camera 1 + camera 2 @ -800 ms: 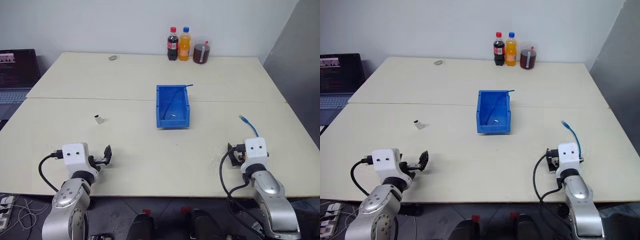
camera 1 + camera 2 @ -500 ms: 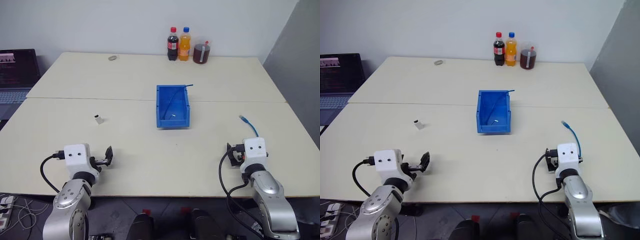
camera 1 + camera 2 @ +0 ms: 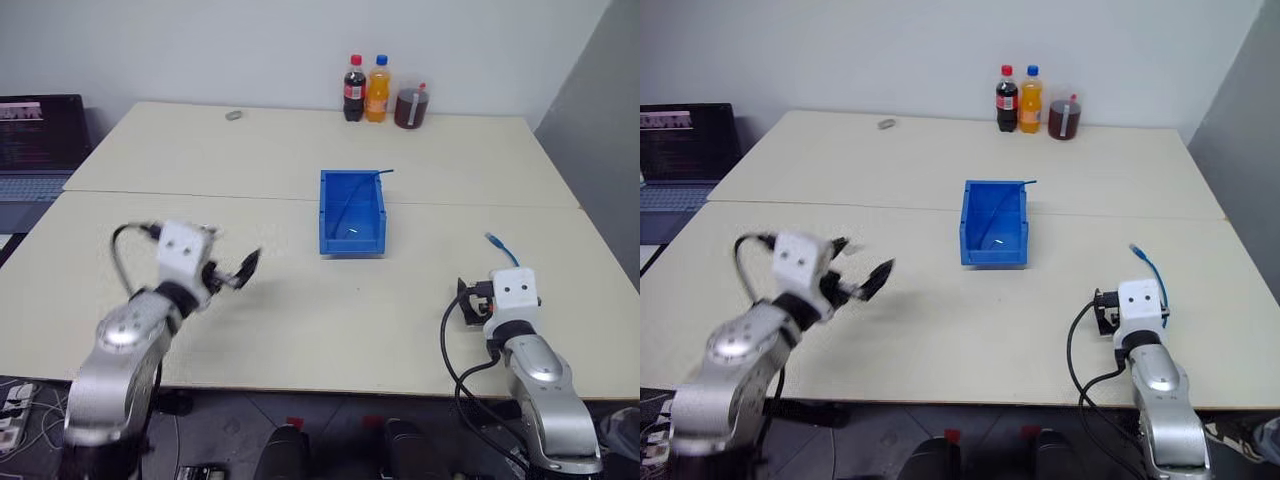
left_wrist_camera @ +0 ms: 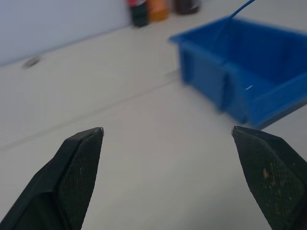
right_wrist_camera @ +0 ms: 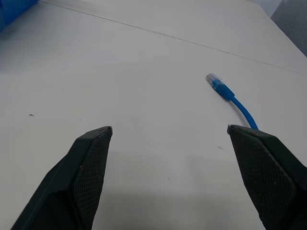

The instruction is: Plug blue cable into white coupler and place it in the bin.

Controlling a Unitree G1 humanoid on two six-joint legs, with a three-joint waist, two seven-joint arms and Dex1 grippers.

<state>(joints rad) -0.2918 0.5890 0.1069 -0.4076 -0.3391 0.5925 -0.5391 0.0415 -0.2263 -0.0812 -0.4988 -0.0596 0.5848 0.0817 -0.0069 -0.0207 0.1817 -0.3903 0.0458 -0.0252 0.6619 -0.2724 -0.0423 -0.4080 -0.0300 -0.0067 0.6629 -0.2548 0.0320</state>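
The bin (image 3: pixel 352 212) stands mid-table with a thin blue cord inside that pokes over its far rim. A blue cable (image 3: pixel 503 252) lies on the table at the right, its clear plug (image 5: pixel 214 80) towards the bin. My right gripper (image 3: pixel 468 305) rests low just in front of and to the left of that cable. It is open and empty. My left gripper (image 3: pixel 245 268) is raised over the table, left of the bin and pointing roughly towards it, open and empty. In the left wrist view the bin (image 4: pixel 249 72) lies ahead to the right, beyond the right finger. The white coupler is hidden.
Two bottles (image 3: pixel 365 88) and a cup of dark drink (image 3: pixel 409 107) stand at the table's far edge, with a small ring (image 3: pixel 233 115) further left. A laptop (image 3: pixel 35 130) sits off the far left. A seam crosses the table behind the bin.
My left arm has lifted from the near table edge and swung forward and right toward the bin, now covering the spot where the coupler lay. The right arm has kept still.
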